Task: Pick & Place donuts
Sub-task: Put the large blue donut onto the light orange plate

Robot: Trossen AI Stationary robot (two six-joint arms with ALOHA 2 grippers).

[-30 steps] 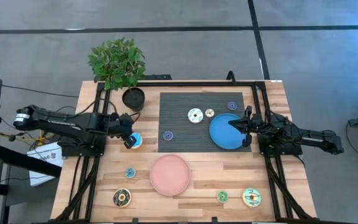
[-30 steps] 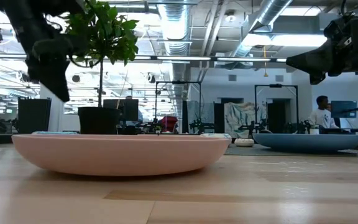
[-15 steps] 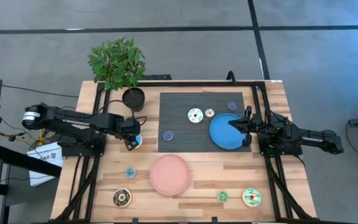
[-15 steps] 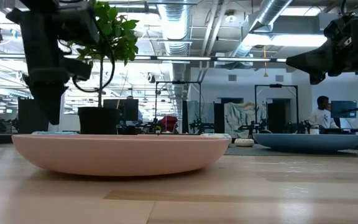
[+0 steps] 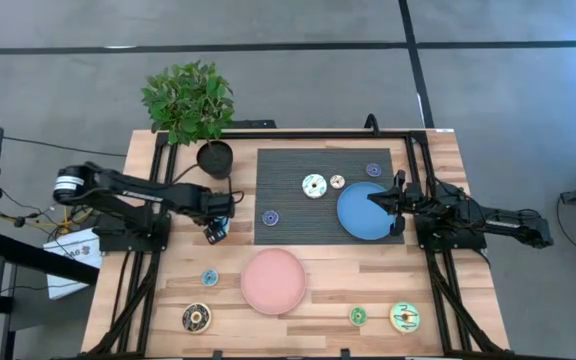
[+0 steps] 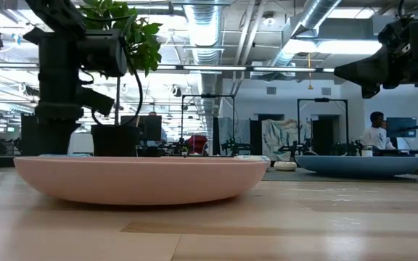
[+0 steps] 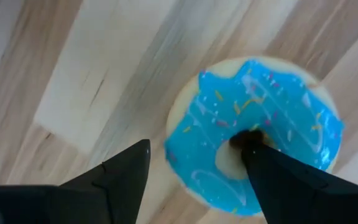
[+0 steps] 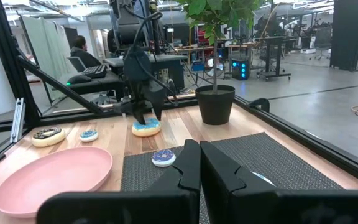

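We have the left gripper directly over the blue-frosted toy ring donut with sprinkles, which lies flat on the pale wooden table just beside the dark ribbed mat; its jaws stand open, one finger over the hole and the other outside the rim, so the near side of the ring sits between them. We judge the donut light, stiff and smooth-glazed, so it may slip; pinching through the hole across one wall looks surest; our right gripper, jaws closed on nothing, waits over the round blue plate.
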